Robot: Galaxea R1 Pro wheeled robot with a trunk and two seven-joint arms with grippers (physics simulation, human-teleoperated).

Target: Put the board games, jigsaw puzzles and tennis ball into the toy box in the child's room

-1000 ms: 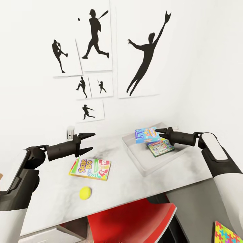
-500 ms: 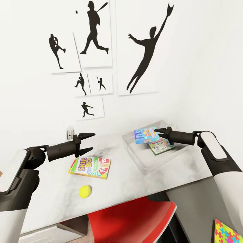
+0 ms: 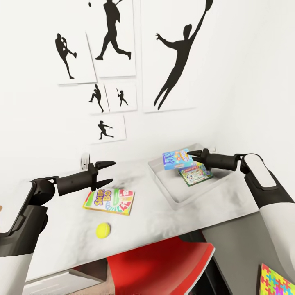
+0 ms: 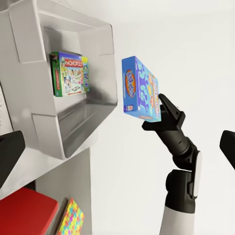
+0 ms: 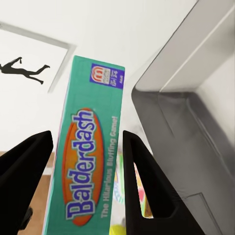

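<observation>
While the robot faces a white-topped table (image 3: pixel 164 213) set against a white wall, the scene runs as follows from left to right. At far left the left gripper (image 3: pixel 107 173) hovers above the table with its two dark fingers spread wide and nothing between them. Just below it the Skip-Bo board game (image 3: pixel 109 201) lies flat on the table, and nearer the front edge sits the tennis ball (image 3: pixel 103 230), apart from the box. Right of centre stands the toy box (image 3: pixel 164 186), a shallow grey bin, with a green Monopoly board game (image 3: pixel 196 175) already lying flat on its floor. Above the bin's far side, the right gripper (image 3: pixel 191 156) has the blue Balderdash board game (image 3: pixel 176 158) pinched by one edge; the right wrist view shows the box (image 5: pixel 88 161) between both fingers, which are closed only as far as its thickness. From the left wrist view the game (image 4: pixel 142 90) hangs tilted in the air, clear of the bin wall (image 4: pixel 73 132). At far lower right, a colourful jigsaw puzzle (image 3: pixel 276 282) lies lower than the tabletop, beside a red chair (image 3: pixel 164 262).

The step in hand appears to be dropping Balderdash into the bin. To do it well, the box should be carried further over the bin's open middle and lowered close to flat before release, so it settles on or beside Monopoly rather than catching on the sloping rim.
</observation>
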